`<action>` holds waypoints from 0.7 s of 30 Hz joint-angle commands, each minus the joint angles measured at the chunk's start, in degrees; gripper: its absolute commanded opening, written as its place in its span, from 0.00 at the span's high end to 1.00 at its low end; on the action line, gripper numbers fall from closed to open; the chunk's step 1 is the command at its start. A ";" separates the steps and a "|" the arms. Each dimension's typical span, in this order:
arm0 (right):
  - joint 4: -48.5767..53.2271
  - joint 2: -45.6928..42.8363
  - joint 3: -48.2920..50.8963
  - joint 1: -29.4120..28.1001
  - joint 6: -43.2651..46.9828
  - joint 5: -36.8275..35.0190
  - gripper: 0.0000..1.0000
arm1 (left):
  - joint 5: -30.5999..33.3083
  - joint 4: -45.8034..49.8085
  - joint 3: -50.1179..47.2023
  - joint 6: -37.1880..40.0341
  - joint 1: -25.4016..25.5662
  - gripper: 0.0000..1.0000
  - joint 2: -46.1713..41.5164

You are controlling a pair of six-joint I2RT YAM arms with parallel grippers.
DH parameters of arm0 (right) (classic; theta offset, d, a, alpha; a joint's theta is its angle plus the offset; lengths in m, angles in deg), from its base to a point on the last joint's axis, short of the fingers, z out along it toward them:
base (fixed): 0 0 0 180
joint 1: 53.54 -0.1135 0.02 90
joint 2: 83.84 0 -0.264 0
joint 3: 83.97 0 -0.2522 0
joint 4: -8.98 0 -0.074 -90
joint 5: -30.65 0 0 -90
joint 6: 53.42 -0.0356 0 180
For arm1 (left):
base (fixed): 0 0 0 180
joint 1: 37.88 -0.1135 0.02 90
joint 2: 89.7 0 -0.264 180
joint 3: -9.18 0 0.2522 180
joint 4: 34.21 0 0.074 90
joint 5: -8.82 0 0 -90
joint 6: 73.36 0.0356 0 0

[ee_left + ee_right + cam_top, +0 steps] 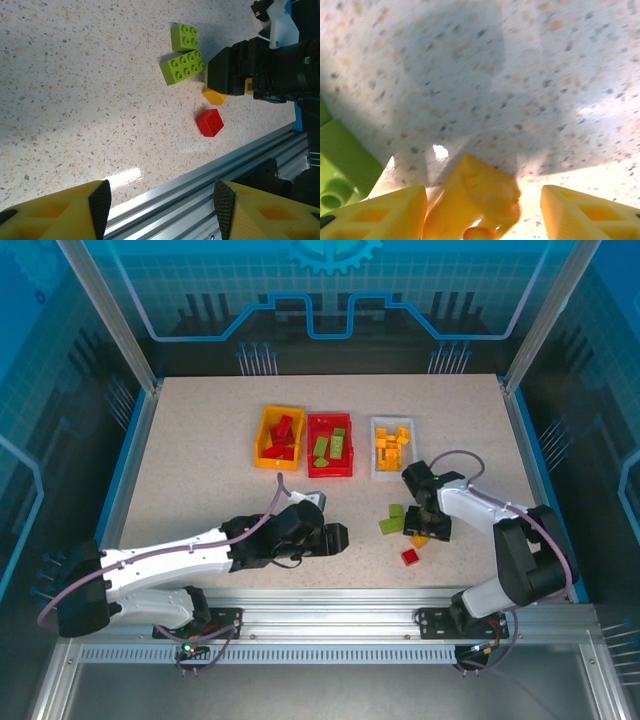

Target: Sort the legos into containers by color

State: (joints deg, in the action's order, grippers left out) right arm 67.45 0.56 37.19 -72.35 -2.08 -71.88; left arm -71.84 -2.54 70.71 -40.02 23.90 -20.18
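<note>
The right end effector [482, 194] is straddling a yellow-orange lego [214, 96], jaws apart; the left end effector [161, 197] is gaping empty.

Speckled table [190, 470] bears three bins [330, 445], green bricks [182, 66], orange brick [214, 96], red brick [209, 122].

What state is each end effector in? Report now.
Left end effector: open, empty.
Right end effector: open, straddling a yellow-orange brick.
</note>
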 commanded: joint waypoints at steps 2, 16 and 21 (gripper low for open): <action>0.01 -4.19 0.63 2.07 0.99 1.50 0.33 | -0.53 -0.43 2.25 1.35 0.70 0.39 1.10; -7.81 -14.44 10.51 5.95 -12.97 11.57 0.39 | -1.75 -2.64 3.90 3.68 2.29 0.39 3.47; -10.40 -10.74 11.37 6.15 -15.75 12.75 0.48 | -4.29 -6.52 4.60 7.67 3.99 0.39 5.13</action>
State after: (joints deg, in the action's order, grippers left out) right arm 59.63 -11.92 47.48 -67.28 -14.45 -61.35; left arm -73.74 -5.29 73.36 -36.17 26.78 -16.12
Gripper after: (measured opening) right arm 0.530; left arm 0.613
